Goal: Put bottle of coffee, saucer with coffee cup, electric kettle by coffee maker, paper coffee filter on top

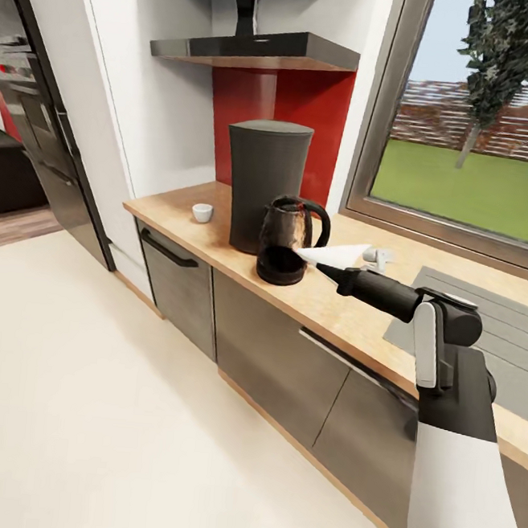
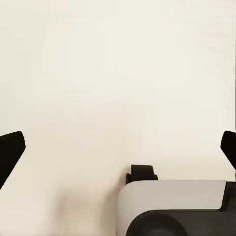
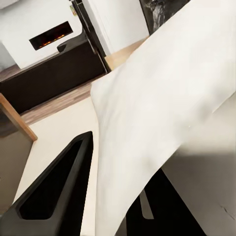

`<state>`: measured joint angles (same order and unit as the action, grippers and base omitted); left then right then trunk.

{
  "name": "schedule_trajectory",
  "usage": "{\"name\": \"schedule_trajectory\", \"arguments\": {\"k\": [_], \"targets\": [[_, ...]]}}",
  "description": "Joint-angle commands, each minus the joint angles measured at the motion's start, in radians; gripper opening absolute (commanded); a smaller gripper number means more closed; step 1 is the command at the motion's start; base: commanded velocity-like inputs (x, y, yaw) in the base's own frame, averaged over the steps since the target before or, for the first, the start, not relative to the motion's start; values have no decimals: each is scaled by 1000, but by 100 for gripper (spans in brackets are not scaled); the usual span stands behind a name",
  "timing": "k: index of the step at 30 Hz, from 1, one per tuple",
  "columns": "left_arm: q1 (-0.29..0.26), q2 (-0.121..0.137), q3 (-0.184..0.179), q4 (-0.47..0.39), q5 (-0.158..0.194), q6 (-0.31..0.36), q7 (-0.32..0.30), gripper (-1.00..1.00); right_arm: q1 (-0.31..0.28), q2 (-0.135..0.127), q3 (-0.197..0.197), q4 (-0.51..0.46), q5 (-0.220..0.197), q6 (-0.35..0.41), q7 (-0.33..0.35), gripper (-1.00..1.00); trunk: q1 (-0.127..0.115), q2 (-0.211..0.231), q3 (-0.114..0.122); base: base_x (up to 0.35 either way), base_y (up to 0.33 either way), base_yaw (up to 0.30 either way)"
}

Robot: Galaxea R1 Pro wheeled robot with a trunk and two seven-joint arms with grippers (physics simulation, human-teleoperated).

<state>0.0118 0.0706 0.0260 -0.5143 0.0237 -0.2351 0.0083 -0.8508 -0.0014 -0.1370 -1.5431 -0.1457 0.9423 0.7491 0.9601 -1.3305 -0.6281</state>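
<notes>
The tall dark grey coffee maker (image 1: 263,185) stands on the wood-grain kitchen countertop (image 1: 328,312). The smoky electric kettle (image 1: 286,243) with its black handle stands right beside it, toward me. My right gripper (image 1: 328,271) hovers just right of the kettle, shut on the white paper coffee filter (image 1: 335,255) (image 3: 162,113), which sticks out between the black fingers (image 3: 54,196). A tiny white coffee cup (image 1: 202,212) sits on the counter left of the coffee maker. The bottle of coffee (image 1: 246,7) stands up on the kitchen shelf (image 1: 260,51). My left gripper (image 2: 118,147) is open over bare floor.
A grey sink drainboard (image 1: 485,318) lies in the counter at the right, with a small white object (image 1: 375,256) near it. A window (image 1: 478,131) backs the counter. A black fridge (image 1: 35,129) stands at the far left. Cream floor (image 1: 104,410) spreads in front of the cabinets.
</notes>
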Motion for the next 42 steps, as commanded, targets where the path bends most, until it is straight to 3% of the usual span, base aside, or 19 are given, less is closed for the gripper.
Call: {"name": "schedule_trajectory", "arguments": {"k": [1,11,42], "targets": [[0,0,0,-2,2,-1,1,100,-1,0,-1,0,-9,9,-2,-100,0,0,-1,-169,-140,48],[0,0,0,-3,2,-1,2,100,-1,0,-1,0,-9,9,-2,-100,0,0,-1,-83,-75,98],[0,0,2,-4,2,-1,2,100,-1,1,3,2,-11,9,-4,-100,0,0,-1,-1,-1,268]]}}
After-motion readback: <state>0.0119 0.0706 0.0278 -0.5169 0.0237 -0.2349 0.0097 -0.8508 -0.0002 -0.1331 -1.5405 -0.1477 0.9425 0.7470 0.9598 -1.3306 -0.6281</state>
